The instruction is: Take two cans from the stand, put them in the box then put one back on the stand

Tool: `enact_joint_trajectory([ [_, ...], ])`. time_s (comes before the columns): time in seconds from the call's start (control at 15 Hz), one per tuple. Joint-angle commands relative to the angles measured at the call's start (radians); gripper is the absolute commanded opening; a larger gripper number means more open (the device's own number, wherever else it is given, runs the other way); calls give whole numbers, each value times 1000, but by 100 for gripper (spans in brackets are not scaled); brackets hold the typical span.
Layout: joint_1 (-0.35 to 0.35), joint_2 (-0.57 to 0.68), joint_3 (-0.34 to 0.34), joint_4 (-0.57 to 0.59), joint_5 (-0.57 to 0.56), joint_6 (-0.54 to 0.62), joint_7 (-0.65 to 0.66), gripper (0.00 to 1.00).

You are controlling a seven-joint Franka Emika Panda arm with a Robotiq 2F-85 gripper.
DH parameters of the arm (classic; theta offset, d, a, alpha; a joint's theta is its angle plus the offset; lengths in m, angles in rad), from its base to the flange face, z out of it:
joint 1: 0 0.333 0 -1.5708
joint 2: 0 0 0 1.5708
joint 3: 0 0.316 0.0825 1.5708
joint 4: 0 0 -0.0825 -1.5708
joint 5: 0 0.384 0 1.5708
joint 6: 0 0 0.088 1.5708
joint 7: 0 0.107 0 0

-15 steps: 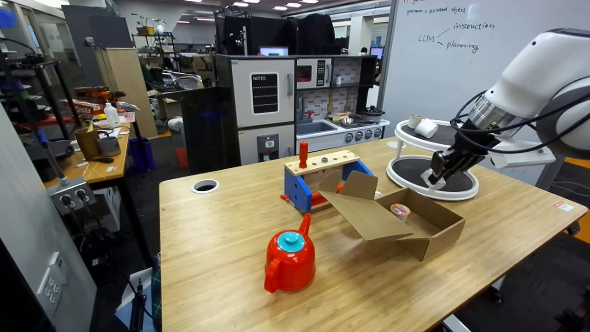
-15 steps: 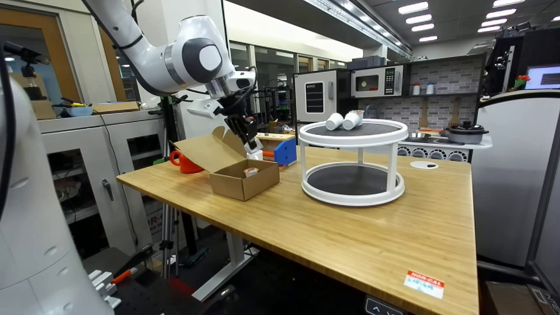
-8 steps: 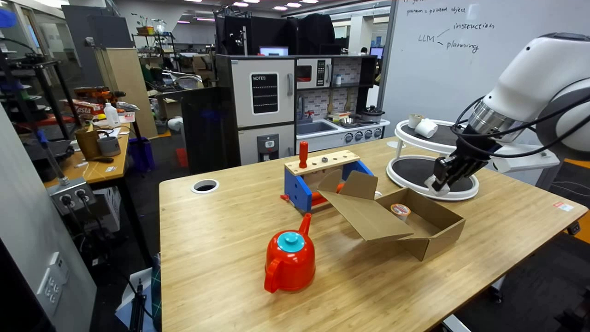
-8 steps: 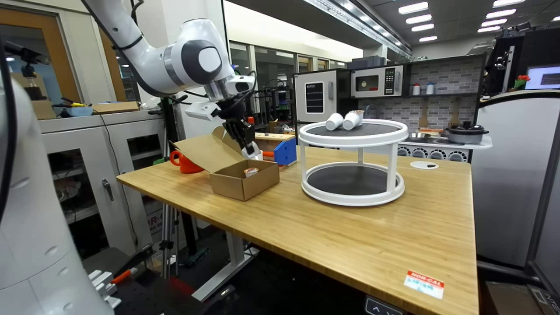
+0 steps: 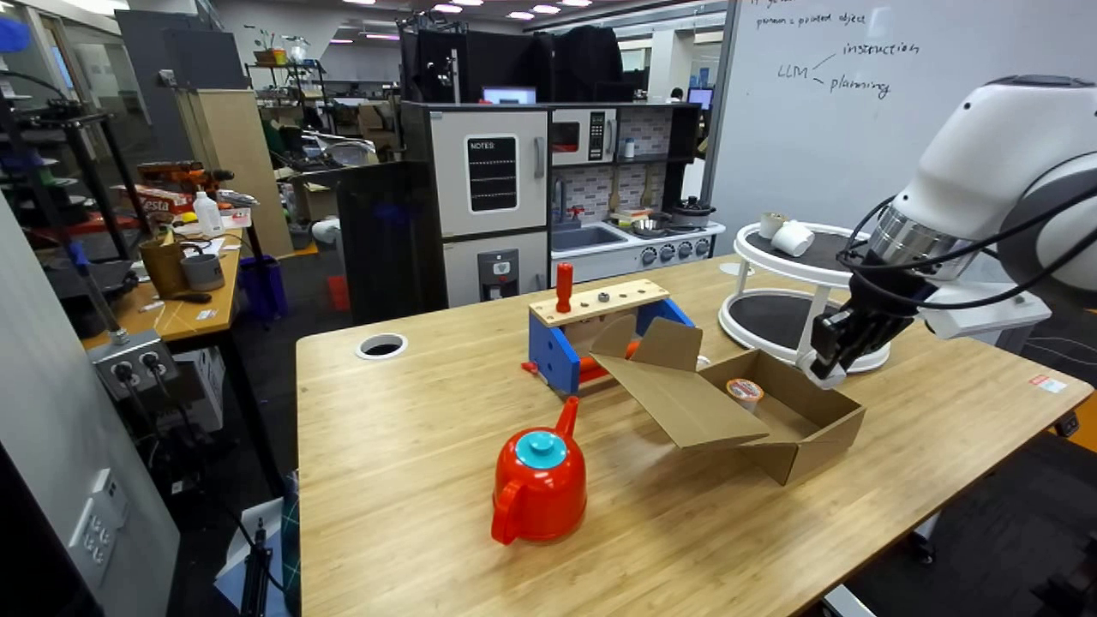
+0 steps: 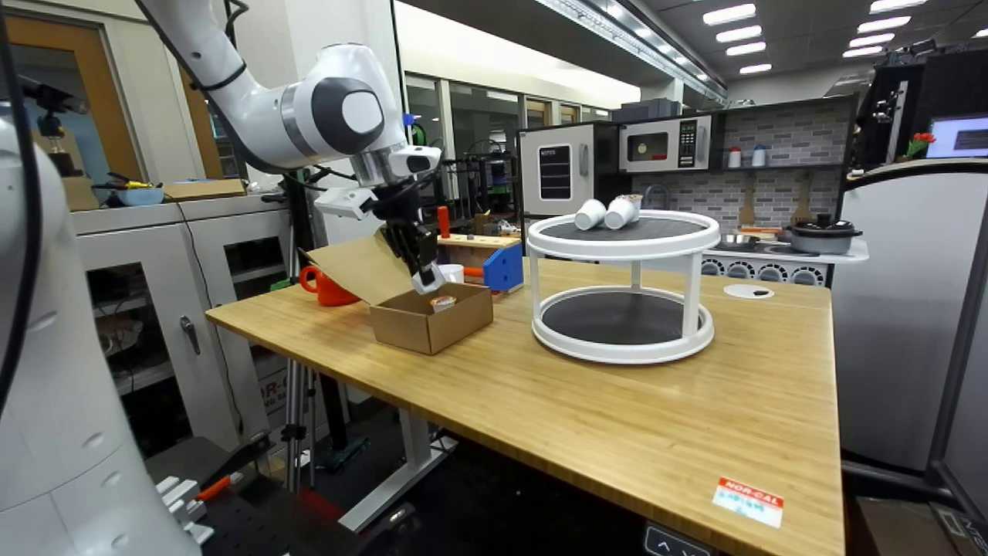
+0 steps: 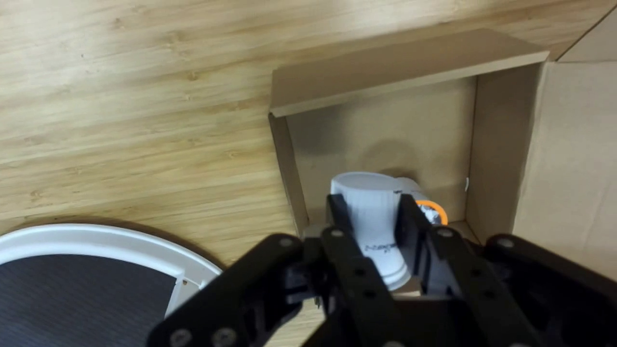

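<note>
The fingers (image 7: 411, 224) hold a white can (image 7: 369, 208) just above the cardboard box (image 6: 401, 327) (a second can (image 5: 745, 393) sits inside), while other cans (image 6: 620, 214) rest on top of the stand (image 6: 624, 249).

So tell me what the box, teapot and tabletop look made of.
Box: matte brown cardboard, by its thin, folded edges. Teapot: glossy, probably plastic, by its smooth, even red. Tabletop: satin wood or bamboo, perhaps laminate, by its streaky grain.

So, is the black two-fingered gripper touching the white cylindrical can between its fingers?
Touching. In the wrist view, the gripper is closed on the can, its jaws against opposite sides with no visible gap.
</note>
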Motion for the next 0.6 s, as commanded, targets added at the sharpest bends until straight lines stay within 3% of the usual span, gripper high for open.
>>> enact_joint_trajectory([
  [0.0, 6, 43, -4, 28, -14, -17, 0, 7],
  [0.53, 38, 131, -17, 105, -28, -27, 31, 7],
])
